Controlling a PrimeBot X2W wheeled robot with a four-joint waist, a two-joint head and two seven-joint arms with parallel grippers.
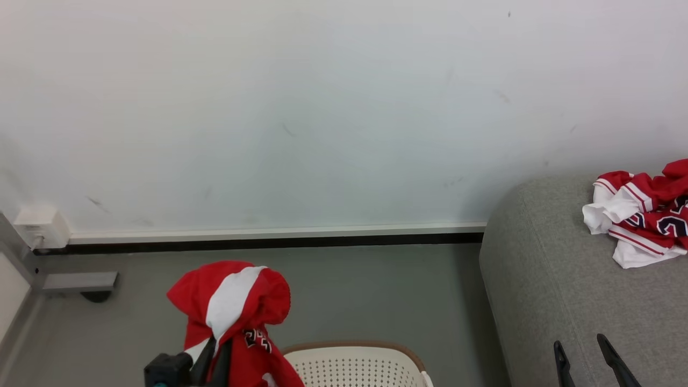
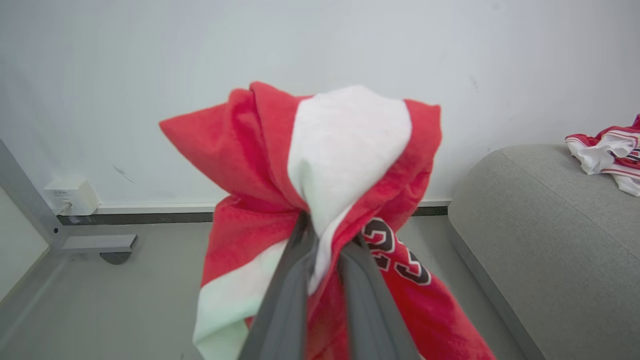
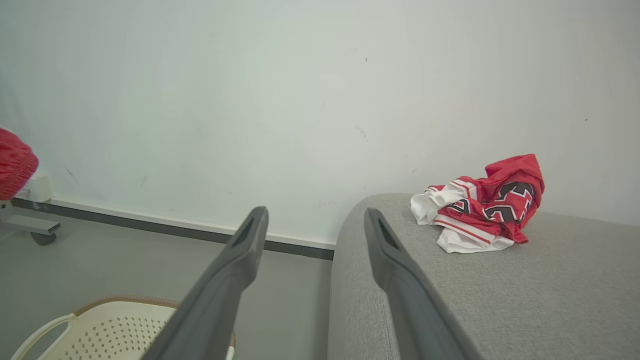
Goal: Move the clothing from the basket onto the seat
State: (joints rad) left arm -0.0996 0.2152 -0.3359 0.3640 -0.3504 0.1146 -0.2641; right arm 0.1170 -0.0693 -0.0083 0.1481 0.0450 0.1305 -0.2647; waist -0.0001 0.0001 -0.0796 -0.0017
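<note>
One grey seat (image 1: 559,290) is the biggest thing we see; left of it, on the floor (image 1: 376,290), stands the basket (image 1: 365,368). On the seat's top, near the wall (image 1: 322,107), lies a crumpled red jersey (image 1: 642,217). Well left of the seat, by the basket, our left jaws are clenched on a red-and-white garment (image 1: 231,301), its cloth bunched above and between them. Our right jaws stand released over the seat's left end, grasping nothing.
</note>
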